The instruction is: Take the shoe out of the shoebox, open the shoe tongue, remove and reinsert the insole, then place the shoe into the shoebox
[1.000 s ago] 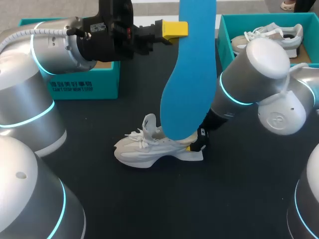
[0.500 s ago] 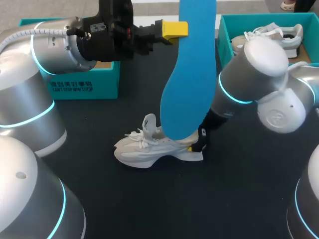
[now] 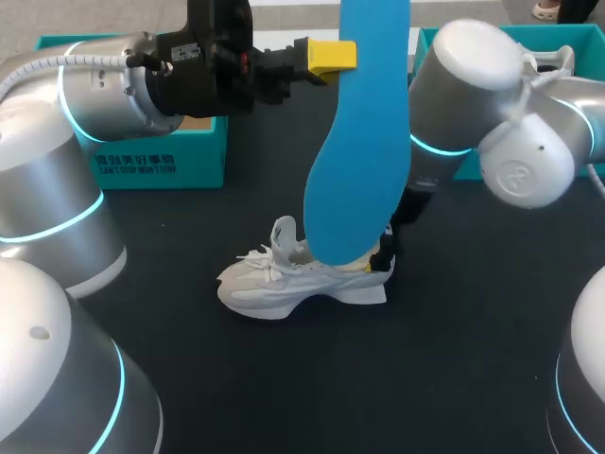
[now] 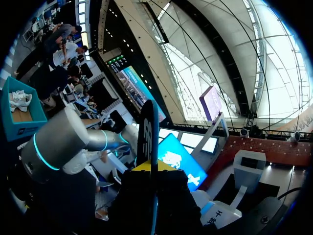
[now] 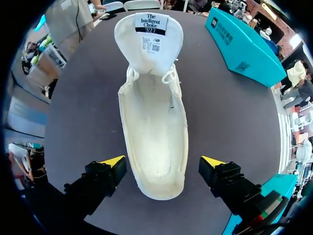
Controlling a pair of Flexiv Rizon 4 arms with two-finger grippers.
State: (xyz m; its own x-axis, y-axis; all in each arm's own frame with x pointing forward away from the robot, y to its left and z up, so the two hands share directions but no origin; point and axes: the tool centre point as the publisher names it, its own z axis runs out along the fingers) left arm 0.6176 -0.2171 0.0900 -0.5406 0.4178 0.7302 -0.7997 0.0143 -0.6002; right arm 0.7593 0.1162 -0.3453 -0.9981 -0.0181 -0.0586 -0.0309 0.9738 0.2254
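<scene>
The left arm is coming in from the left edge of the black round table (image 3: 454, 359), its forearm lying level above the far side. The left gripper (image 3: 338, 55) is clamping the upper part of a long blue foam insole (image 3: 354, 170), with one yellow fingertip (image 3: 331, 55) showing against the near face. In the left wrist view the insole (image 4: 148, 132) is showing edge-on, pinched between the fingers of that gripper (image 4: 149, 169). It is hanging upright, and its lower end is well above the white lace-up sneaker (image 3: 293, 282).

The sneaker is lying on its sole near the middle of the table, with its toe towards the left edge. The right arm is bending in from the right edge, elbow high, forearm slanting down to the heel. The right gripper (image 5: 163, 162) is hovering spread wide above the heel. Its yellow fingertips (image 5: 112, 161) are flanking the sneaker (image 5: 154, 122) and touching nothing. The tongue is standing folded forward, leaving the inside bare.

A teal cardboard shoebox (image 3: 161, 165) is sitting by the far left edge, and a second teal box (image 3: 584, 36) is sitting at the far right.
</scene>
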